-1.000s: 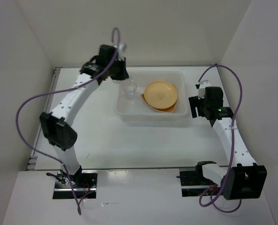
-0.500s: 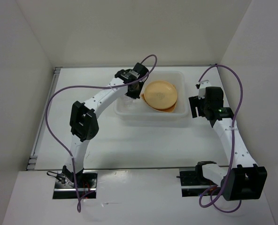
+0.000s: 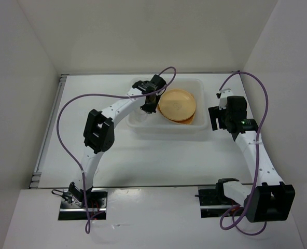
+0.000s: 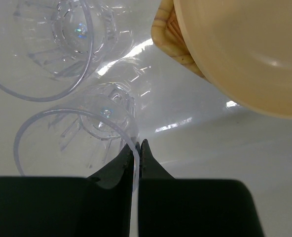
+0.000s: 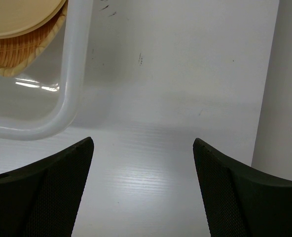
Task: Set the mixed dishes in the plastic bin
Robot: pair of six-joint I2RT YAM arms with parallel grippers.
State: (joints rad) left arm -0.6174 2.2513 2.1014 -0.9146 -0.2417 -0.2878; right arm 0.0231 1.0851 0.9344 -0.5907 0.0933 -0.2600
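Inside the bin [image 3: 166, 129], left half: left gripper [image 4: 137, 144] pressed almost together, pinching the thin rim of the nearer clear cup [image 4: 82, 133] between its fingertips. Second clear cup [image 4: 62, 34] just beyond, close beside the first; touching or apart, cannot tell. Whether the pinched cup rests on the bin floor, cannot tell either.

In the right half of the bin: round orange plate [image 3: 178, 102] lying on top of a tan woven plate [image 4: 173, 37], woven edge showing from under it on the cup side and at the near right corner. Further plates beneath the top one not distinguishable.

Outside the bin, just beside its right wall: right gripper [image 3: 214, 118] spread wide, holding nothing, over bare bench [image 5: 185, 89]. In the right wrist view, rounded bin corner ahead and to the left of the fingers, clear of both.

Left arm arched from its base across the bin's left rim.
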